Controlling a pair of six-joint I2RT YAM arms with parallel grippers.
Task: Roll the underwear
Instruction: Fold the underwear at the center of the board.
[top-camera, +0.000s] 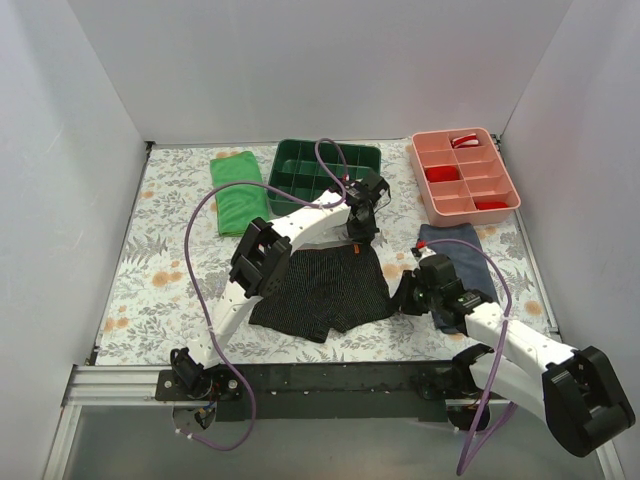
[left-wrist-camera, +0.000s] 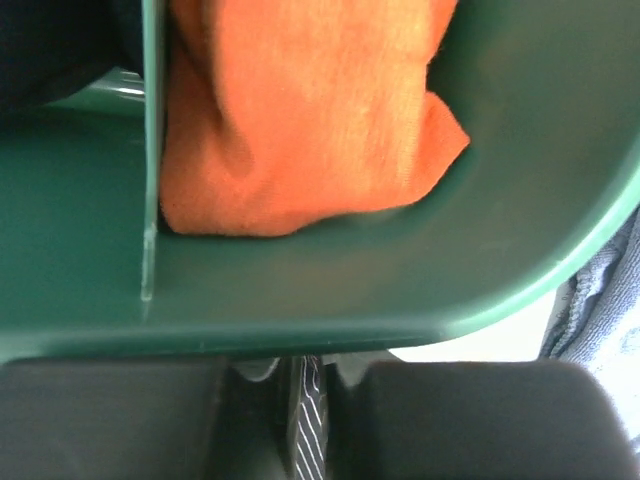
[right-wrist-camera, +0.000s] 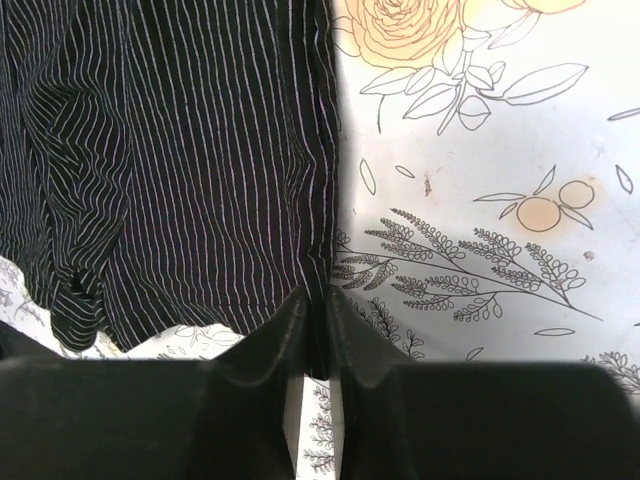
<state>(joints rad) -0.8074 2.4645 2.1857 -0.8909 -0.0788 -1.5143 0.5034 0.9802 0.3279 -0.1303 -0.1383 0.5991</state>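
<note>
Right gripper (right-wrist-camera: 315, 302) is clamped on the right hem of the underwear (top-camera: 325, 285), with bare floral table (right-wrist-camera: 480, 200) beside it. Left gripper (left-wrist-camera: 305, 400) pinches its top edge, just beside the green bin (left-wrist-camera: 400, 290). The orange tag (top-camera: 354, 247) is too small to read.

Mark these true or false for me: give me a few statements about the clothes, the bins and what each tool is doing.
1. The underwear is spread out, not yet rolled. True.
2. The left tool pinches striped fabric. True.
3. The green bin is empty. False: an orange cloth sits in one compartment.
4. The right tool hangs open over the pink tray. False: it is closed on the underwear's edge.
5. The green cloth lies right of the bin. False: left.
</note>
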